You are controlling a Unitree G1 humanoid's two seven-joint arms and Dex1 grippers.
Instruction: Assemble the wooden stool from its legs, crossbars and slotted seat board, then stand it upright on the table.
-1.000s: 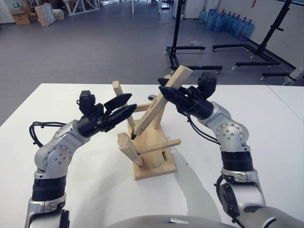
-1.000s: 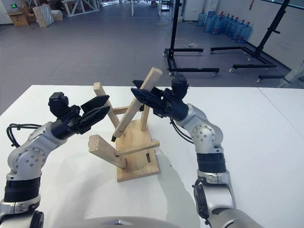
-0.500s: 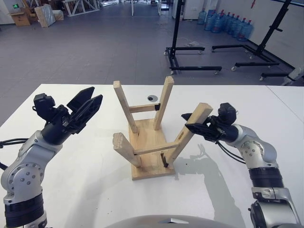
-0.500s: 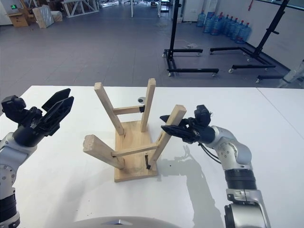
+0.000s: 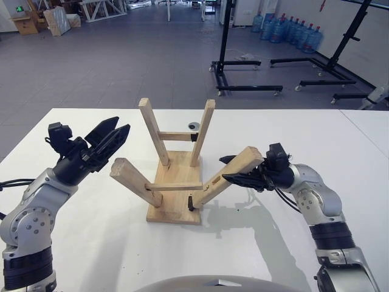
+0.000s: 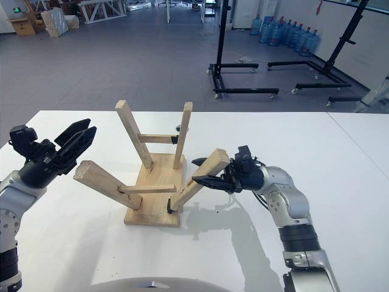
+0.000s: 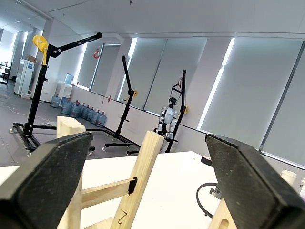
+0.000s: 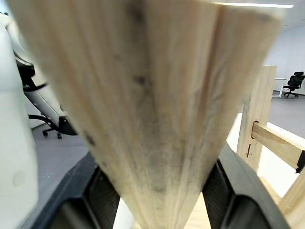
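The wooden stool lies upside down mid-table on its seat board [image 5: 173, 210]. Two far legs [image 5: 152, 131] [image 5: 203, 129] stand up from it, joined by a crossbar [image 5: 176, 137]. A near leg [image 5: 130, 177] leans out to the left, and a second crossbar [image 5: 176, 187] runs from it to a right leg [image 5: 209, 187] that slants out to the right. My right gripper [image 5: 226, 169] is shut on that slanted leg [image 8: 157, 119] near its upper end. My left gripper [image 5: 120, 126] hangs open left of the stool, touching nothing; its fingers [image 7: 43, 176] frame a far leg [image 7: 140, 186].
A small round hole [image 5: 193, 126] sits in the white table [image 5: 91, 243] behind the stool. Bare tabletop lies on both sides and in front. Black wheeled stands [image 5: 246, 88] and water bottles [image 5: 292, 33] are on the floor beyond the far edge.
The right gripper has sunk lower and drawn inward with the leg, which now slants flatter. The whole stool has slid and turned to the left. The left gripper stays open, but has moved to the left.
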